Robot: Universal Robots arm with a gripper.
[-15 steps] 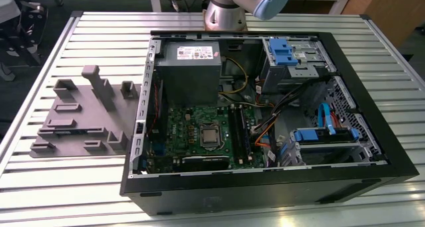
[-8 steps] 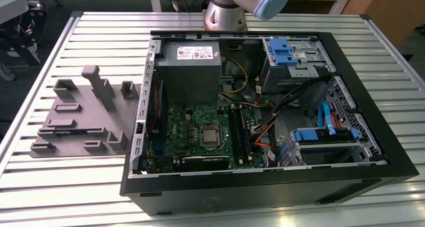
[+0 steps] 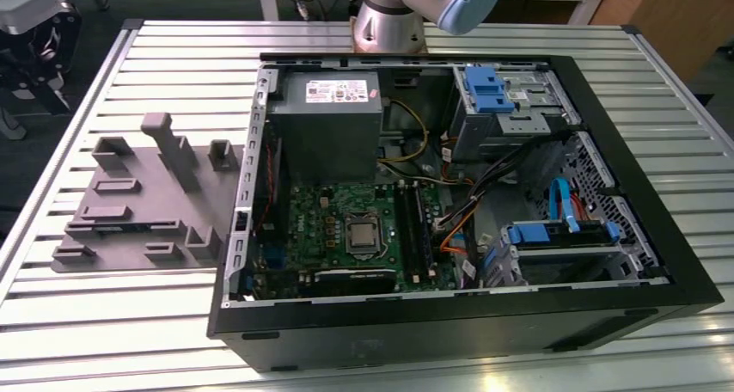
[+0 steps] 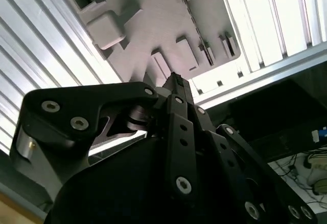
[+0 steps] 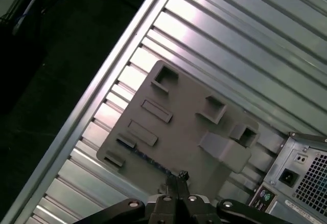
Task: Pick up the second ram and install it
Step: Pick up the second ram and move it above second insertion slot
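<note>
A thin dark strip with blue-green flecks, the second ram [image 5: 151, 159], stands on edge in a slot along one side of the grey plastic tray [image 5: 184, 127]. My gripper [image 5: 180, 177] hangs well above that side of the tray, its black fingers pressed together and holding nothing. In the second wrist view the gripper [image 4: 177, 79] points down at the tray [image 4: 143, 35]. The exterior view has the tray [image 3: 137, 211] to its left of the open computer case [image 3: 459, 323], with long black memory slots [image 3: 415, 233] beside the processor.
The tray and case rest on a slatted aluminium table [image 3: 172, 57]. Raised grey blocks [image 3: 172, 147] stick up from the tray. The arm's base [image 3: 388, 27] stands behind the case. Cables, a power supply [image 3: 327, 121] and blue drive brackets [image 3: 487, 87] crowd the case. The table edge [image 5: 102, 91] runs close to the tray.
</note>
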